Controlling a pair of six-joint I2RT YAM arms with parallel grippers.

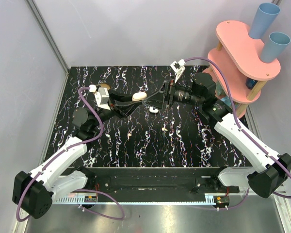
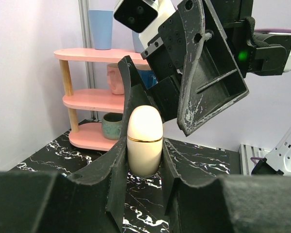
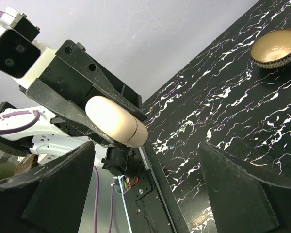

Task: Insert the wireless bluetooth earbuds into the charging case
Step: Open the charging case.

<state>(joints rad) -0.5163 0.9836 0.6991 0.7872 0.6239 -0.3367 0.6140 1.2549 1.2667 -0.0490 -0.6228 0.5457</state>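
L claw (image 1: 129,100) pinched tight on closed charging case (image 2: 145,138), mid-frame. R claw (image 1: 157,100) wide open, just beside it. Earbud (image 1: 153,110) loose on counter (image 1: 121,145).

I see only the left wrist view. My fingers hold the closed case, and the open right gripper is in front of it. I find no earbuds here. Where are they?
Observer: In the top view one white earbud lies on the table, just on the near side of the right gripper.
Operator: And the second one?
Observer: A small pale piece, probably it, lies closer to the near edge.
Operator: Anything else on the table?
Observer: A brass-coloured bowl, seen by the right wrist; no bud shows inside.
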